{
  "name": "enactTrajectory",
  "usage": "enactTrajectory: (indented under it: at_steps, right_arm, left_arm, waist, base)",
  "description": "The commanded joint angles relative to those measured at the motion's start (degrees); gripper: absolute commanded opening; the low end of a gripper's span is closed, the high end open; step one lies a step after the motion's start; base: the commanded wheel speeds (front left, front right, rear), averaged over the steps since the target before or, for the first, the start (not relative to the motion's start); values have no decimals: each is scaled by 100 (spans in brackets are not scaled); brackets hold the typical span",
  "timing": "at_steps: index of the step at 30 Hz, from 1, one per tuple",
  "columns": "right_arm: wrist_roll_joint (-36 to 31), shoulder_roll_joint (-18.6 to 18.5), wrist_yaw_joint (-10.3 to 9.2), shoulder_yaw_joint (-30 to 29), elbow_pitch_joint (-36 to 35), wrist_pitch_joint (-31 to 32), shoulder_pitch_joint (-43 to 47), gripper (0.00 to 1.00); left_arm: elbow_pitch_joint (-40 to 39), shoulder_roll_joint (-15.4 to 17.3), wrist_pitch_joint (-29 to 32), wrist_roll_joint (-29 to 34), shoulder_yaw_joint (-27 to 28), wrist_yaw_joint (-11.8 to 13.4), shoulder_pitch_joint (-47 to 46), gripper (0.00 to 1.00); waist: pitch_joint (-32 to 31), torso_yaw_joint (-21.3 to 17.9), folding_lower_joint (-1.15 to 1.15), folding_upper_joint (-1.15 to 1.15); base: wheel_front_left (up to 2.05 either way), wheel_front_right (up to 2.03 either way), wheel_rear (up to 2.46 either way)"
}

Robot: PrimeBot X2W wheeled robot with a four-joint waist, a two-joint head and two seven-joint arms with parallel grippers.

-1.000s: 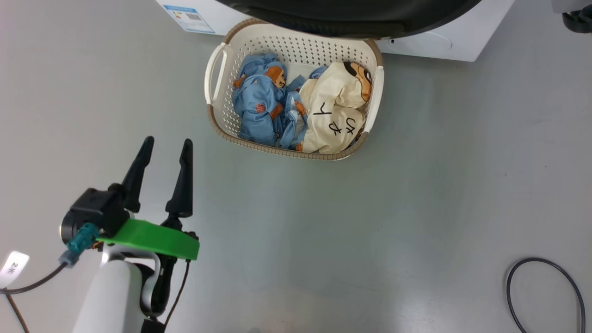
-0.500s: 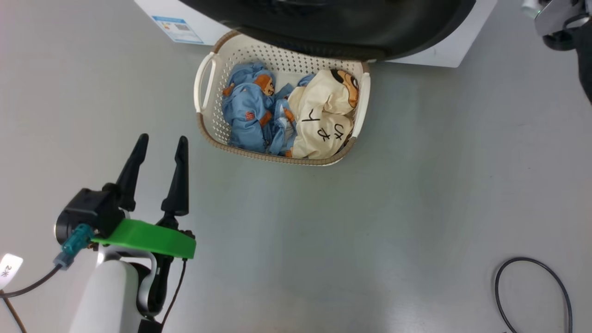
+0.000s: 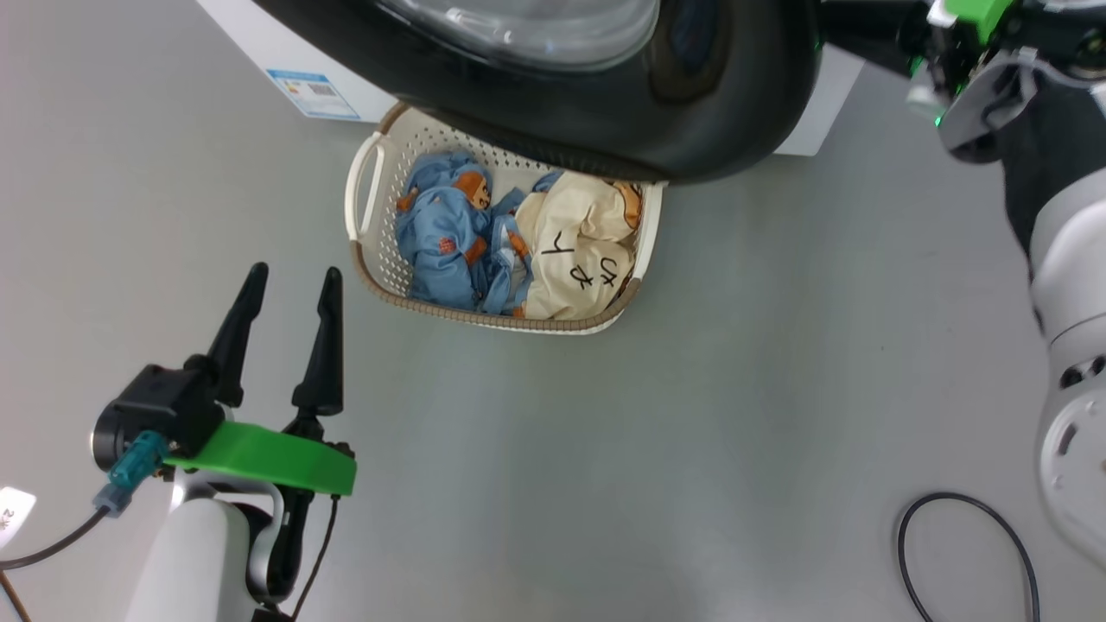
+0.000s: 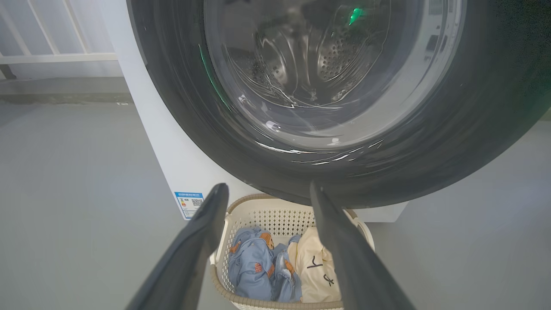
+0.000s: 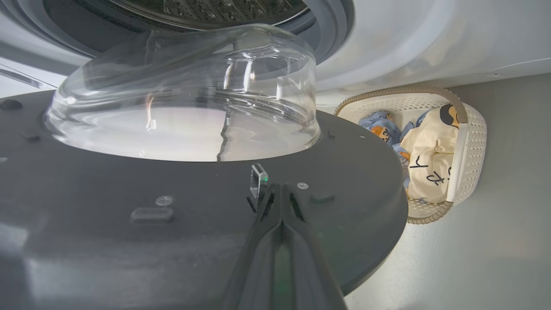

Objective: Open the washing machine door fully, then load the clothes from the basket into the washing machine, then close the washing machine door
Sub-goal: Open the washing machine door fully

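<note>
The washing machine door (image 3: 605,112), with a glossy black rim and a clear glass bowl (image 5: 185,103), hangs swung out over the far side of the basket (image 3: 363,199). The clothes lie in the basket: a light-blue garment (image 3: 441,242) and a cream garment (image 3: 579,250). My left gripper (image 3: 294,273) stands open above bare floor, short of the basket's left corner, nothing between its fingers. My right gripper (image 5: 280,189) is shut, with its tips against the door's inner face (image 5: 129,215) beside the latch hook (image 5: 257,178). The washing machine (image 4: 172,163) shows its steel drum (image 5: 215,6) and grey gasket (image 5: 327,26).
A black cable loop (image 3: 959,553) lies on the grey floor at the lower right. My pale right forearm (image 3: 1071,259) fills the right edge. A blue label (image 3: 311,93) marks the machine's front. A white railing (image 4: 56,56) runs behind the machine's left side.
The head camera has shifted. The door now covers more of the basket's far side and its glass bowl shows. My right arm has come into view at the upper right. The left gripper stays open.
</note>
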Motion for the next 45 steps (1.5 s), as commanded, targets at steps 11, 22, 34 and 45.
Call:
enactTrajectory:
  at_steps: [11,22,34,45]
  right_arm:
    - [257,462,19,135,-1335,736,967,0]
    - [983,468,19,892,-2033,1149,1793,0]
    - [2233,469,19,2298,-2845,830,2699,0]
    - [3213,469,19,3559,-2924,68,3100,0]
  left_arm:
    - [-173,208,-36,82,207,-14,158,100]
    - [-155,219,-36,97,215,-14,218,100]
    - [-161,215,-36,134,209,-14,291,100]
    - [-163,217,-36,121,185,-14,325,100]
  waist:
    - [-225,22,0,0]
    - [-348,87,0,0]
    - [-570,91,0,0]
    - [-634,261,0,0]
  base:
    - [0,0,0]
    - [0,0,0]
    - [0,0,0]
    - [0,0,0]
